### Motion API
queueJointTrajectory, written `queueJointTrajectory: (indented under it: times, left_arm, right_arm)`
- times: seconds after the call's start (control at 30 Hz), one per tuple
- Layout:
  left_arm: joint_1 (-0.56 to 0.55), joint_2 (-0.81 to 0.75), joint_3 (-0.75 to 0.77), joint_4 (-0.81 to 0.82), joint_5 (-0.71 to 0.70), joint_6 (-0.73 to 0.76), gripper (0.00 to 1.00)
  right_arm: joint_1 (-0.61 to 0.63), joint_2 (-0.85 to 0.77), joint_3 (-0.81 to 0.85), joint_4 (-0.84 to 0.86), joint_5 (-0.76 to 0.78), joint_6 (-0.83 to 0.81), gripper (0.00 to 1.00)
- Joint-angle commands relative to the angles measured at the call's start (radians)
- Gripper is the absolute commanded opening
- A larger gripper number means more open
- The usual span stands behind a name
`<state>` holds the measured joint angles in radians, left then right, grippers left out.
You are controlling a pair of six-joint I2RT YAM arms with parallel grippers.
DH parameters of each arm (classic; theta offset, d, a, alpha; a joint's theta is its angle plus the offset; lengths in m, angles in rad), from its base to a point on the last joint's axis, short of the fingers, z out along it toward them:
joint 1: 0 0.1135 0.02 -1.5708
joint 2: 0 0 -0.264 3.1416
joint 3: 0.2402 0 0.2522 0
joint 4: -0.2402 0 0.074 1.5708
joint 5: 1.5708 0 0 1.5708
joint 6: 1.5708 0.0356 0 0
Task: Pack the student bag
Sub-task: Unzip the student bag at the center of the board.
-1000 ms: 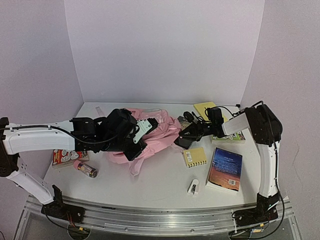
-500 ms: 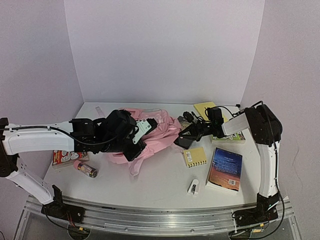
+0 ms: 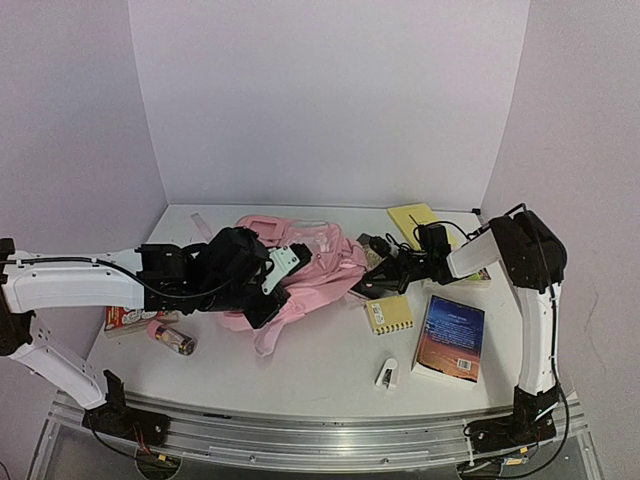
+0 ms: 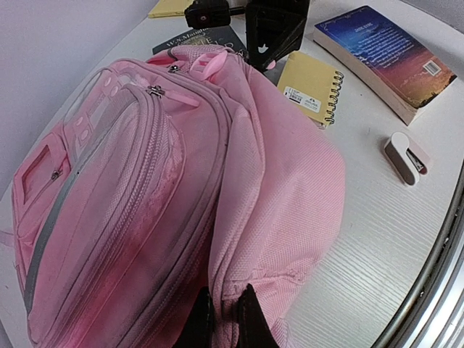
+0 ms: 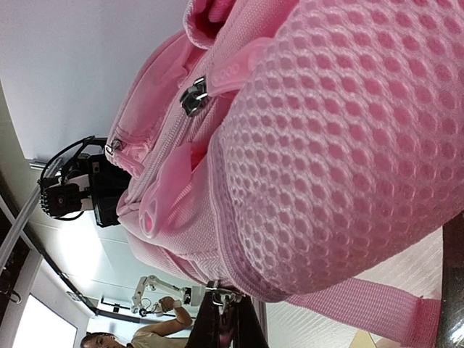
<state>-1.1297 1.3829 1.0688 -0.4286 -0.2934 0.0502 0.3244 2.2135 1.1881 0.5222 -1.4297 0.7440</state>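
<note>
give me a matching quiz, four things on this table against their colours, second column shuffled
Things:
1. student bag
2. spiral notebook
3. paperback book
4. stapler

Colours:
a. white
b. blue and orange cover
c. pink
d. yellow

Pairs: 1-c, 2-d, 3-b, 4-a

student bag cropped in R wrist view, red book half hidden under L arm
</note>
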Motion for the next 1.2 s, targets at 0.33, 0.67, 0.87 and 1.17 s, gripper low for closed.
queueJointTrajectory:
  times: [0.33, 0.67, 0.87, 1.17]
  left_arm:
    - [0.015, -0.037, 0.026, 0.089, -0.094, -0.033, 0.00]
    - [0.015, 0.008, 0.040, 0.119, -0.067, -0.036, 0.00]
    - [0.015, 0.068, 0.042, 0.147, -0.050, -0.065, 0.00]
    - [0.015, 0.095, 0.014, 0.223, -0.003, -0.118, 0.00]
  right_arm:
    - [0.071, -0.362, 0.022, -0.954, 0.764, -0.816, 0.00]
    - [0.128, -0.432, 0.034, -1.099, 0.869, -0.845, 0.00]
    - [0.208, -0.468, 0.052, -1.143, 0.897, -0.774, 0.00]
    - [0.345, -0.520, 0.083, -1.148, 0.833, -0.715, 0.00]
